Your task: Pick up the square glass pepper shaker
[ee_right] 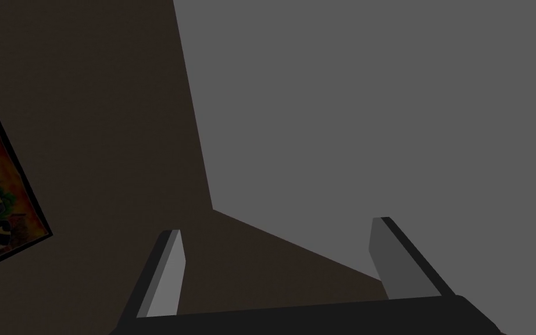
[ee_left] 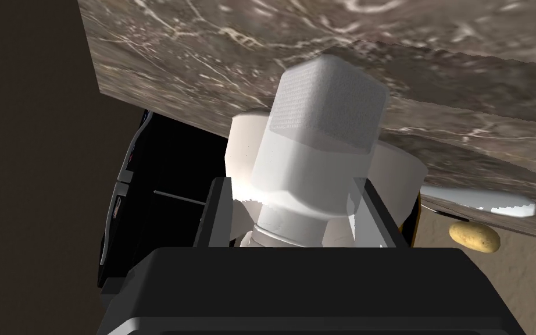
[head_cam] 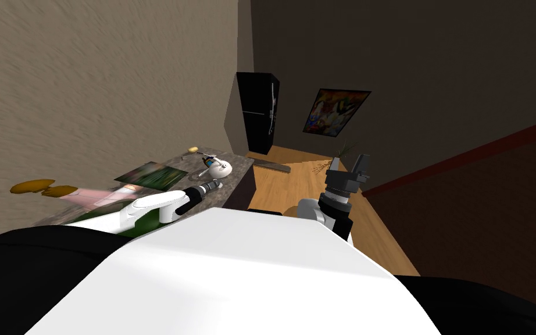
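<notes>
The dark marbled counter runs along the wall on my left, and the whole job sits at its near corner. My left arm reaches out over that corner. The right arm is raised on the other side of my chest, over the wooden floor and well apart from anything on the counter. The left arm is therefore the only one placed to do the work.

The left hand has its two fingers drawn in narrower than their open spread. They stand on either side of the square pepper shaker with a gap still showing, so I judge the grip not yet made. The right hand stands wide open and holds nothing.

The shaker lies straight ahead of the left hand, between its fingers. Its long axis runs along the hand's own line of reach. Its narrow neck sits down near the palm, and its square, textured pale end points away toward the counter top. I cannot tell whether it is clear of the stone or touching it.

A white rounded vessel stands just behind the shaker and close to it. Farther along the counter, a pale handle and a potato lie off to one side.

In my judgement, the lift should draw the shaker back along the hand's line, away from the stone, keeping it off the white vessel.
</notes>
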